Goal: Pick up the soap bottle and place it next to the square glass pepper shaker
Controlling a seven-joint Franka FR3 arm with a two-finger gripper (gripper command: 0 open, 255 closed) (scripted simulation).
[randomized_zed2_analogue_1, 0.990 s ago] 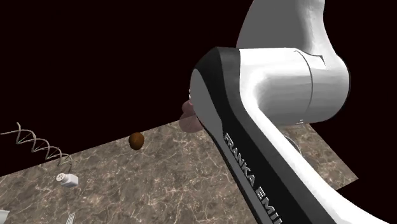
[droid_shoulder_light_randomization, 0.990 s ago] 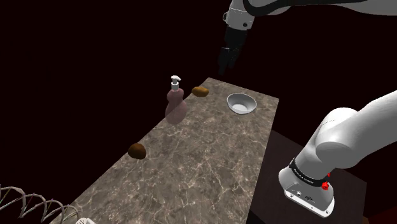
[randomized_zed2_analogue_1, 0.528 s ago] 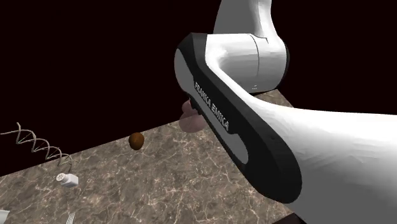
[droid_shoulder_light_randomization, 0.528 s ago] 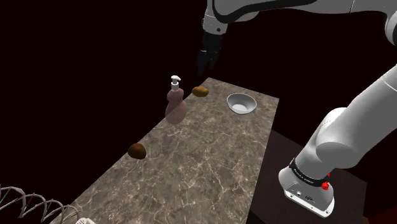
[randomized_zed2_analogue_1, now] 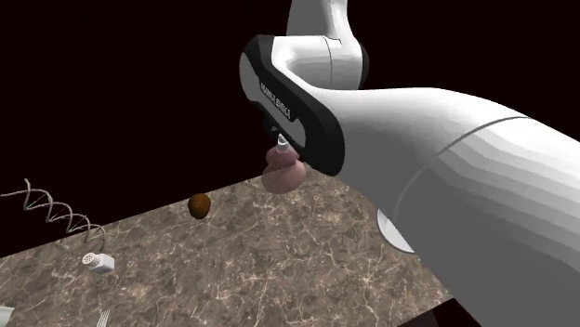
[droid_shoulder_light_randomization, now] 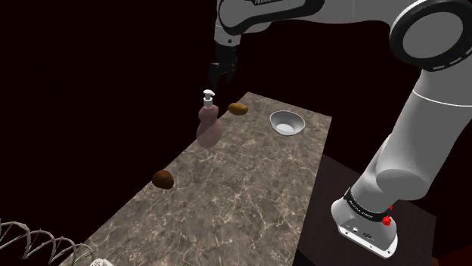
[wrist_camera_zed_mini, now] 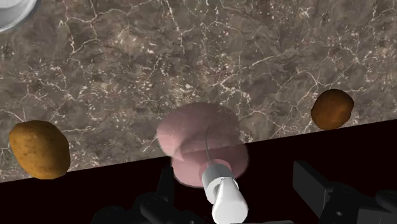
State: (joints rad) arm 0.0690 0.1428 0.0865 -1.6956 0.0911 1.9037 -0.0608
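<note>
The soap bottle (droid_shoulder_light_randomization: 209, 125) is pale pink with a white pump and stands upright near the far edge of the marble counter (droid_shoulder_light_randomization: 242, 189). My gripper (droid_shoulder_light_randomization: 220, 75) hangs just above and slightly behind the pump, open and holding nothing. In the wrist view the bottle (wrist_camera_zed_mini: 198, 137) and its pump (wrist_camera_zed_mini: 224, 196) sit below and between my fingers (wrist_camera_zed_mini: 312, 184), which stand wide apart without touching it. In the second exterior view the bottle (randomized_zed2_analogue_1: 283, 173) peeks out beside the arm. A small white shaker (randomized_zed2_analogue_1: 98, 263) lies at the counter's other end.
A white bowl (droid_shoulder_light_randomization: 287, 122) and a brown potato (droid_shoulder_light_randomization: 238, 108) sit close to the bottle. Another brown lump (droid_shoulder_light_randomization: 163, 179) lies mid-counter by the edge. A wire spiral (randomized_zed2_analogue_1: 51, 209) stands near the shaker. Beyond the counter's edge is a black area.
The arm has swung toward the shoulder view's left. The gripper has moved from above the potato and bowl to just over the bottle's pump, staying open.
</note>
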